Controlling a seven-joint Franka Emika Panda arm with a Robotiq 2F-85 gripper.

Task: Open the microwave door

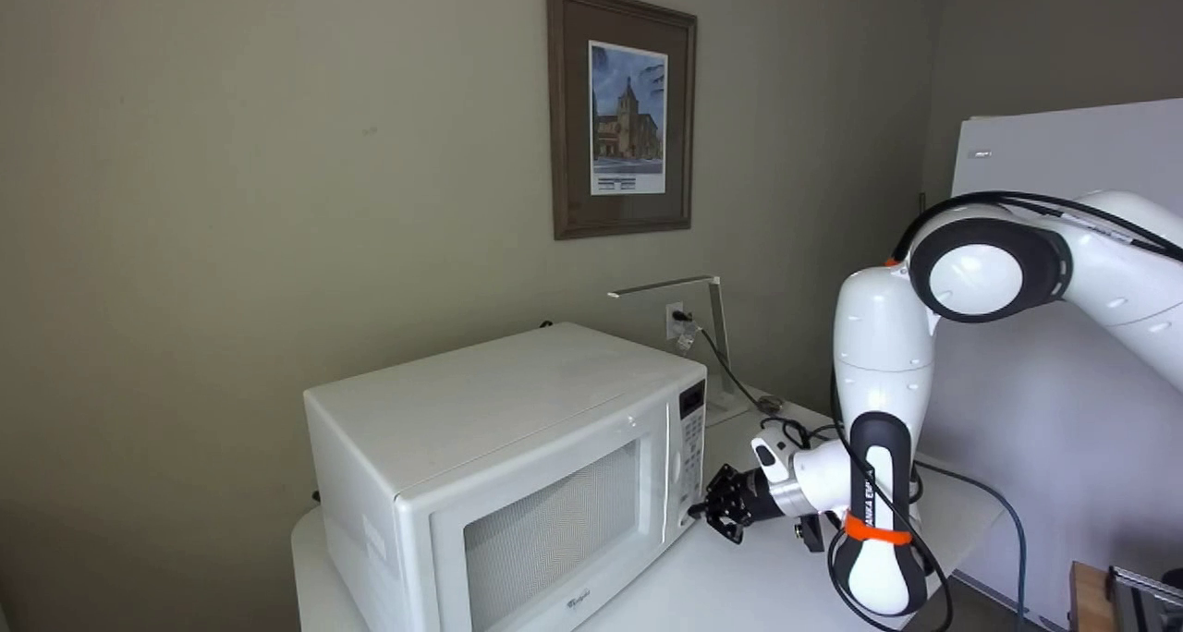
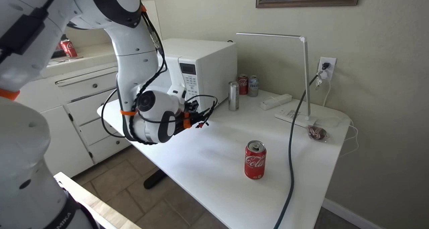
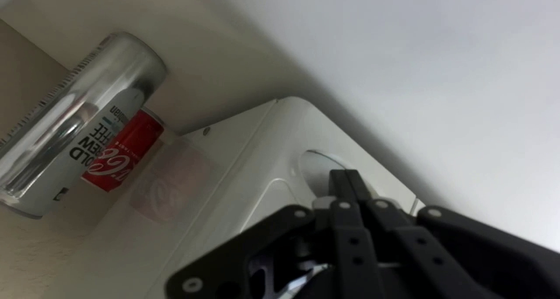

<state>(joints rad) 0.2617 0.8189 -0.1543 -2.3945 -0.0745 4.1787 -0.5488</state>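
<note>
One large white boxy microwave (image 1: 504, 392) stands on a round-cornered white table (image 2: 214, 158) — its wide grey-windowed white door (image 1: 553, 521) is closed. The black two-fingered gripper (image 3: 348, 176) has its fingers pressed together, nothing between them, tips at the pale oval button (image 3: 316, 171) low on the narrow white control strip (image 1: 689, 452) beside the door — whether they touch it cannot be told.

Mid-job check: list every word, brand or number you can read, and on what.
"Whirlpool": microwave door
"ANKA E", partial: robot arm
"MIKA", partial: same arm, lower down
"Cola": front red can
"OLD", "REW", "FFEE", partial: silver can
"TASTE": red can behind it
"FRES", rest unclear: pale can
"Co", rest unclear: counter can
Too small or blurred: keypad labels, caption in the framed picture, badge on the white panel.
</note>
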